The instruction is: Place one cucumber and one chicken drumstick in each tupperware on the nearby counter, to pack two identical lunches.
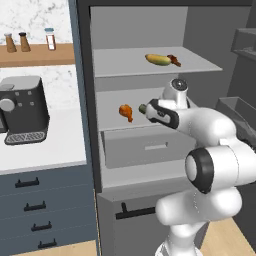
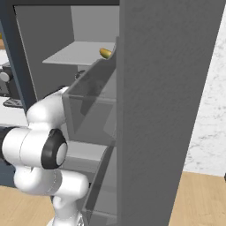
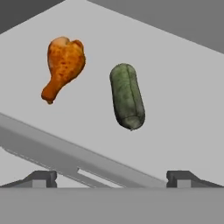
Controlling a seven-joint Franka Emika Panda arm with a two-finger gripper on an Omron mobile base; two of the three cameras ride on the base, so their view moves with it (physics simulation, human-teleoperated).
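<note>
Hovered with gripper (image 3: 111, 178) wide open, holding nothing, over cucumber (image 3: 127, 96) beside chicken drumstick (image 3: 63, 67) on fridge shelf (image 3: 183, 109).

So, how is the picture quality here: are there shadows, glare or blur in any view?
Hand view: even, flat light; the drumstick and cucumber are sharp, with almost no shadow on the shelf. Left base view: soft but readable, no glare; the arm hides part of the cucumber. Right base view: the grey fridge door blocks much of the scene; slightly blurry.
</note>
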